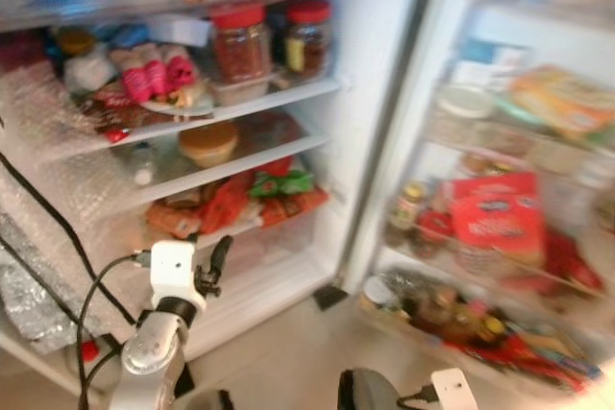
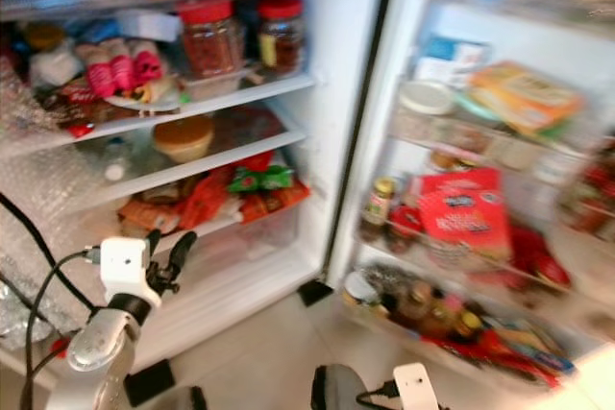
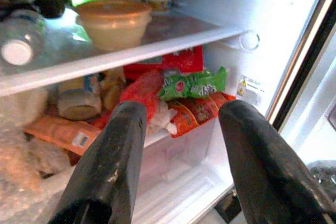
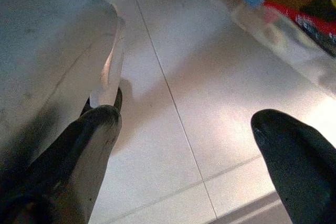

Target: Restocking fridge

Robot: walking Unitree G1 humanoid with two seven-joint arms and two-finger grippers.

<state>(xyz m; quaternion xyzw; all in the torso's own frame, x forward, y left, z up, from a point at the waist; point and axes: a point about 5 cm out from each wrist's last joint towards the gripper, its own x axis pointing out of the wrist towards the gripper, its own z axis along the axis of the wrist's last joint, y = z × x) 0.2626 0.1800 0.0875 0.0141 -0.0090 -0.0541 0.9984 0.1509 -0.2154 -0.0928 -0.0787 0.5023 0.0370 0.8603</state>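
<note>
The fridge stands open before me, its shelves (image 1: 288, 93) full. My left gripper (image 1: 216, 261) is raised in front of the lower shelf, open with nothing between its fingers (image 3: 118, 145). Past those fingers lie orange, red and green snack packets (image 3: 178, 95), under a glass shelf that carries a lidded beige bowl (image 3: 113, 22). My right gripper (image 4: 186, 116) hangs low over the pale floor tiles (image 4: 173, 40), open and empty. A grey rounded surface with a translucent edge (image 4: 107, 66) lies beside one of its fingers.
Two red-lidded jars (image 1: 240, 40) stand on the upper shelf. The open door (image 1: 500, 237) at the right holds a red packet (image 1: 490, 213), jars and bottles in its racks. Bubble wrap (image 1: 38, 189) and black cables (image 1: 58, 223) hang at the left. Tiled floor (image 1: 288, 343) lies below the fridge.
</note>
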